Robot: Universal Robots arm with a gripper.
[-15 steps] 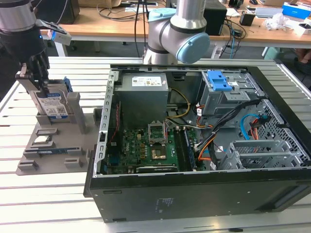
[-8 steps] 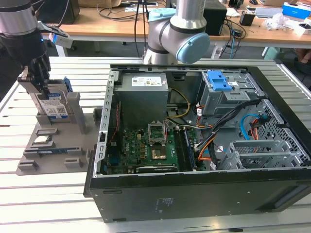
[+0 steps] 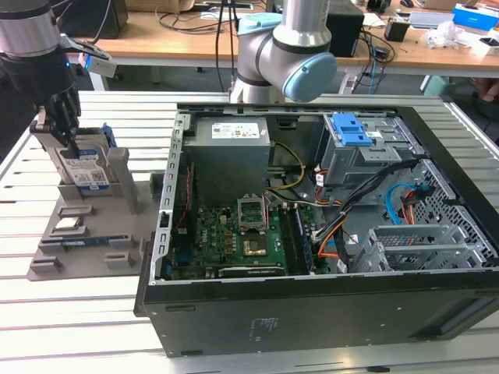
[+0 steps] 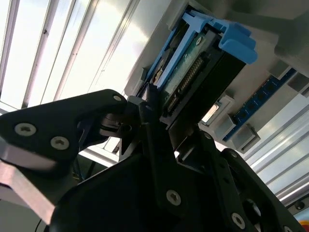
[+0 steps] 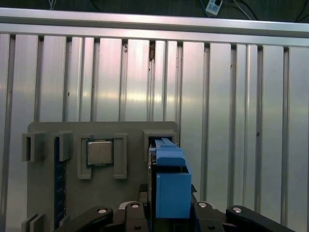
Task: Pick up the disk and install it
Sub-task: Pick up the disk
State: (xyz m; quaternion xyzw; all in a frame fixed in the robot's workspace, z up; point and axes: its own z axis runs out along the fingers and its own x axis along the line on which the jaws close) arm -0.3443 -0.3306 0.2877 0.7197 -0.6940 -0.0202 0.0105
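Jaws clamp the disk (image 3: 82, 170), upright in grey holder (image 3: 117, 234) near worktop (image 3: 70, 327) edge; chip (image 5: 100, 152) beside, open case (image 3: 312, 319) adjacent.

- Your exterior view stands off the arm, raised and at middle range. It tilts down onto the open computer case (image 3: 312, 319), with the grey holder (image 3: 86, 249) at the exterior view's left.
- Your first wrist view faces straight down past the gripper (image 5: 171, 209) onto that holder and the slatted table (image 5: 217, 96), fairly near.
- Your second wrist view sits very close, angled along the gripper at the connector edge of the disk (image 4: 193, 77).
- All three views share the disk and the holder.
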